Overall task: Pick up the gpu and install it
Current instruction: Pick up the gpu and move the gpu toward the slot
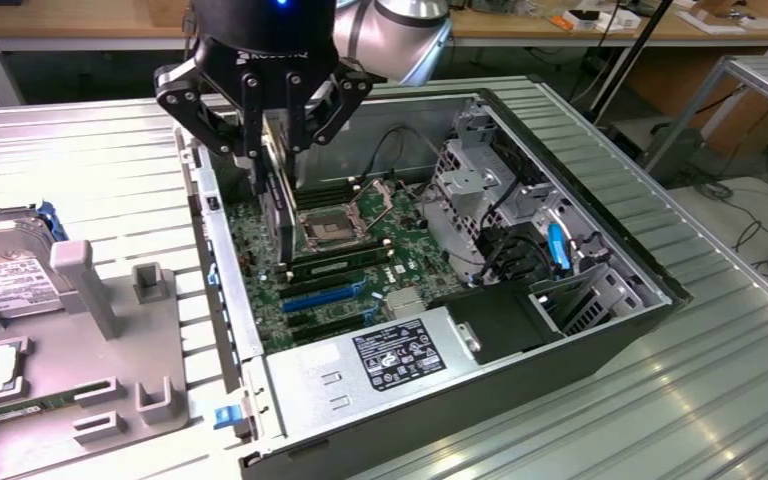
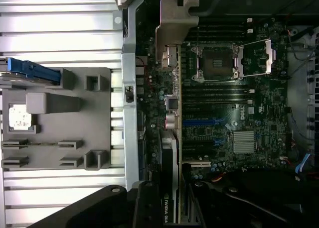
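Over open computer case (image 1: pixel 620 240), fingers (image 1: pixel 231 128) clamp gpu (image 2: pixel 168 178) marked NVIDIA.

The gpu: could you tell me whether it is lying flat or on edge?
On edge: the gripper holds the gpu vertically over the motherboard. Seated or not: cannot tell.

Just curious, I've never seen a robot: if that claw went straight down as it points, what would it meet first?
Likely the green motherboard inside the open case, and the gpu held in the claw would reach it before the claw does. Depth is hard to judge.
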`<state>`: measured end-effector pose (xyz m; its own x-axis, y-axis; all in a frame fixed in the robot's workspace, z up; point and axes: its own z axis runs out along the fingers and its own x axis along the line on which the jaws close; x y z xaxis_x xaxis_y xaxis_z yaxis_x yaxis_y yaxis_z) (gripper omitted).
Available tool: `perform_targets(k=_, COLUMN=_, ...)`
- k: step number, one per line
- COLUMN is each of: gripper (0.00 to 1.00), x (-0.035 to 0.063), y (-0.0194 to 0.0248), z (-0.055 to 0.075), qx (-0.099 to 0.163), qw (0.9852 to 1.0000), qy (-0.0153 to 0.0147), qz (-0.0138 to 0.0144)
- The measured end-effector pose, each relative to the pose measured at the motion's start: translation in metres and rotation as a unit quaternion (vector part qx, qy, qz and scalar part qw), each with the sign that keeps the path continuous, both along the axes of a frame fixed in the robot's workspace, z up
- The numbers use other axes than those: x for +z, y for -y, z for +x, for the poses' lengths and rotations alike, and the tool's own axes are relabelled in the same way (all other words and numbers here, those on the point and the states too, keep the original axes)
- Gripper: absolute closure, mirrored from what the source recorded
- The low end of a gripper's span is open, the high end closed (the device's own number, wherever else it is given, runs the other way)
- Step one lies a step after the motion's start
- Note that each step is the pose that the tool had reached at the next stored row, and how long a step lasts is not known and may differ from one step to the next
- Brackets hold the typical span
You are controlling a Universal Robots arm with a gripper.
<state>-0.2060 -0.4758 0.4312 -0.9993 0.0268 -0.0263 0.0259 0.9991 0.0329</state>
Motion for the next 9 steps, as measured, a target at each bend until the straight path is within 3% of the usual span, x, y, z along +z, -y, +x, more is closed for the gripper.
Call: perform_targets(k=9, gripper=0.73, x=0.0000, y=-0.0001, z=0.021, qx=0.000, qw=1.0000, qy=-0.0001, qz=-0.0002)
